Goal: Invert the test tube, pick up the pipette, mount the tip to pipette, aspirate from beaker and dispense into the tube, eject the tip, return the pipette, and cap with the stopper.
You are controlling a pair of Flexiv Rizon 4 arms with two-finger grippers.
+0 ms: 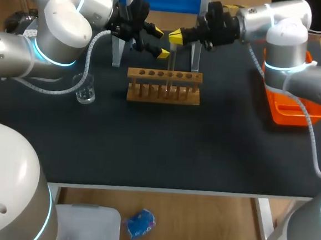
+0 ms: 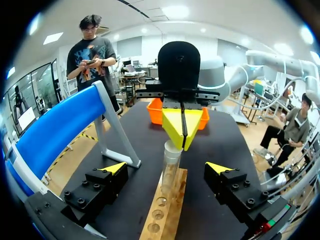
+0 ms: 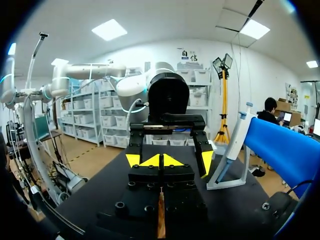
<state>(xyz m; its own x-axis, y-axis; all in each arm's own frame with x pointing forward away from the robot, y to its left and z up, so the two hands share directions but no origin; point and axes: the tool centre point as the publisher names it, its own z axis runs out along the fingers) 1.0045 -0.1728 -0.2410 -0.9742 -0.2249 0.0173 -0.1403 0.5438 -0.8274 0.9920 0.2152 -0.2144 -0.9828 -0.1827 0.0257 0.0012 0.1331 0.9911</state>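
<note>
Test tube (image 2: 171, 167) upright in wooden rack (image 1: 163, 87), right gripper (image 1: 175, 37) shut just above it | left gripper (image 1: 160, 44) held open, close beside tube

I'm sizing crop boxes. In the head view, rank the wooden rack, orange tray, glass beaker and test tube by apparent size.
1. orange tray, partly hidden by the right arm
2. wooden rack
3. glass beaker and test tube: too alike to rank
</note>
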